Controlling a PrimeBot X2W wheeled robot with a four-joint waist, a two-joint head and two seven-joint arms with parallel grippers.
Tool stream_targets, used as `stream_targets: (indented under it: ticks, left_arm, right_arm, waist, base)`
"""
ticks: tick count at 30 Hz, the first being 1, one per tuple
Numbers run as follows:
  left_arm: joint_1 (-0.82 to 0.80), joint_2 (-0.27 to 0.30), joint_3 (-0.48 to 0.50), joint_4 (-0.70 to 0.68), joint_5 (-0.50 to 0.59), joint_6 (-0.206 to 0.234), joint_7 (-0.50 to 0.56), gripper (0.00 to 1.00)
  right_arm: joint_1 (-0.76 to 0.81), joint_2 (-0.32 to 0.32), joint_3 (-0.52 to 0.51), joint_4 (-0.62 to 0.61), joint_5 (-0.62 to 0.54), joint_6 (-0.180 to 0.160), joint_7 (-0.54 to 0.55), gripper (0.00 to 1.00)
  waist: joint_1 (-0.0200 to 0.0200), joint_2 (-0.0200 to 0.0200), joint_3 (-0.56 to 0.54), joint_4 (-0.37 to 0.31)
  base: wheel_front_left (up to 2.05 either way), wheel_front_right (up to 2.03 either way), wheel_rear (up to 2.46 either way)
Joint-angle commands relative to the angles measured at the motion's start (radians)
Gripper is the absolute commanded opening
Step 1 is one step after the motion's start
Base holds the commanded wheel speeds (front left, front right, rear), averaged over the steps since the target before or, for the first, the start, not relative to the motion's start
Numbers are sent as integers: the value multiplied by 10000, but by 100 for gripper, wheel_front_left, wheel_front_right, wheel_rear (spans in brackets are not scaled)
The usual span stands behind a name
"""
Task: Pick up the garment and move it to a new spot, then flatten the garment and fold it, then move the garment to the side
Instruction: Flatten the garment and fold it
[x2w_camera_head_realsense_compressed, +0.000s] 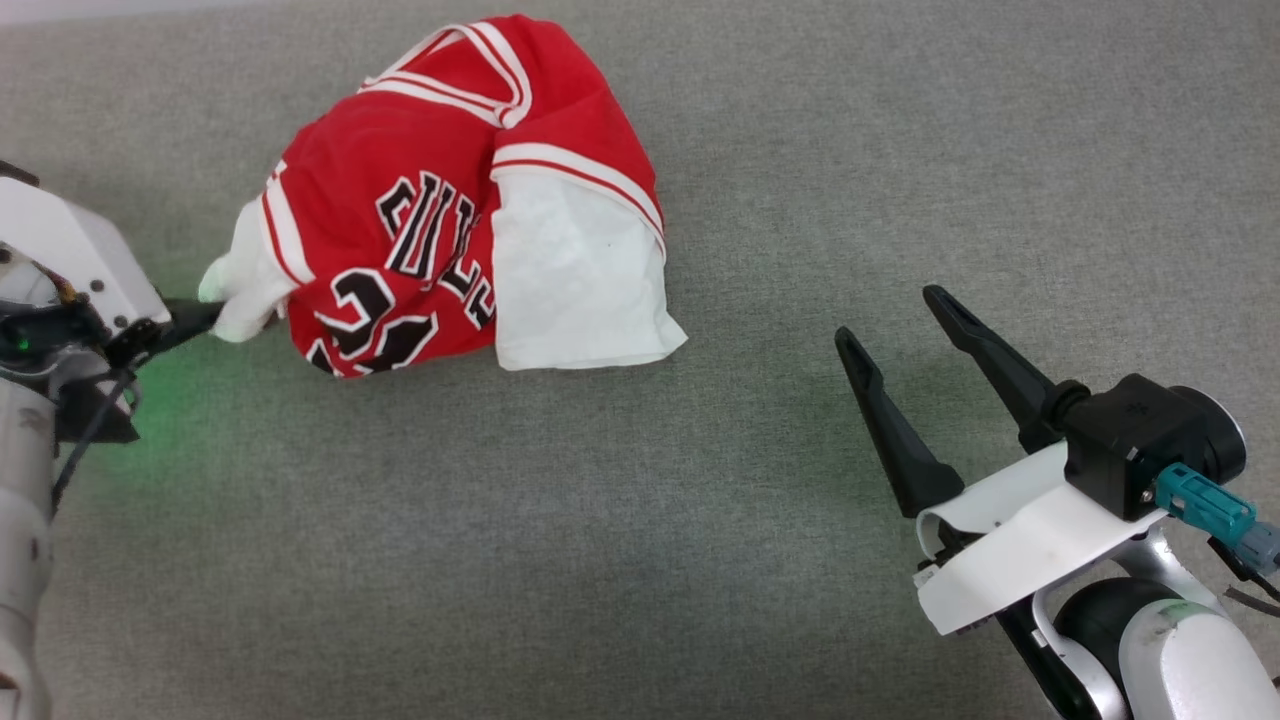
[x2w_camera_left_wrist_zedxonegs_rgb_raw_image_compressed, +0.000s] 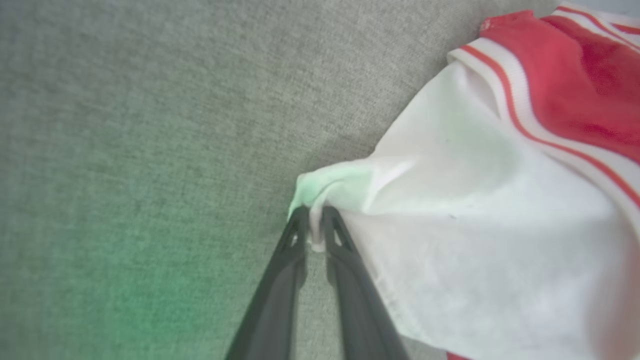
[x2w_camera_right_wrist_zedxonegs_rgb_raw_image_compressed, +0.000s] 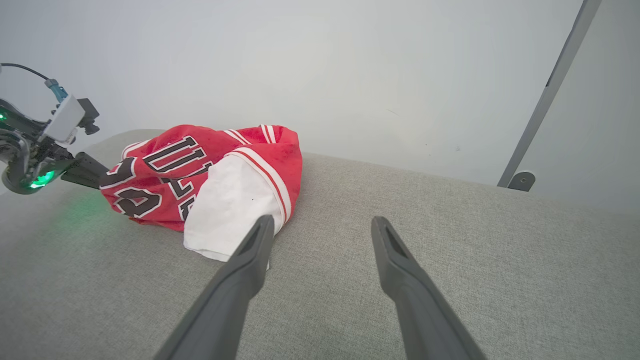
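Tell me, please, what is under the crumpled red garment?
Around the garment the grey fabric surface shows, so it lies on that. Anything beneath the heap itself is covered. The left gripper pinches one white sleeve at its edge.

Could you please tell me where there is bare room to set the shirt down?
The grey surface is bare in the strip between the garment and the open right tool, and across the near side below the garment. It is crowded at the left, where the left tool pinches the garment.
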Motion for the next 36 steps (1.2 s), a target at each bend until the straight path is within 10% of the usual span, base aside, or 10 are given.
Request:
stream_targets:
  ticks: [1, 12, 25, 36]
  left_arm:
    - [52, -280, -81, 95, 34, -134, -132, 0]
    - [-312, 154, -621, -1067, 652, -672, -2458, 0]
    - [725, 1259, -1421, -5414, 154, -690, -2556, 0]
    - [2617, 1987, -1655, -4248, 537, -139, -2781, 0]
  right_arm:
    - [-67, 5, -16, -48, -57, -11, 27, 100]
    - [360, 150, -240, 238, 124, -11, -65, 100]
    - [842, 285, -470, 262, 238, -11, -9, 100]
    - [827, 318, -339, 344, 323, -11, -56, 100]
  waist:
    - [0, 0, 12, 24]
    - [0, 0, -748, 461]
    - [0, 0, -1530, 940]
    - [0, 0, -1301, 769]
  base:
    - [0, 0, 0]
    - [0, 0, 0]
    - [0, 0, 0]
    - [0, 0, 0]
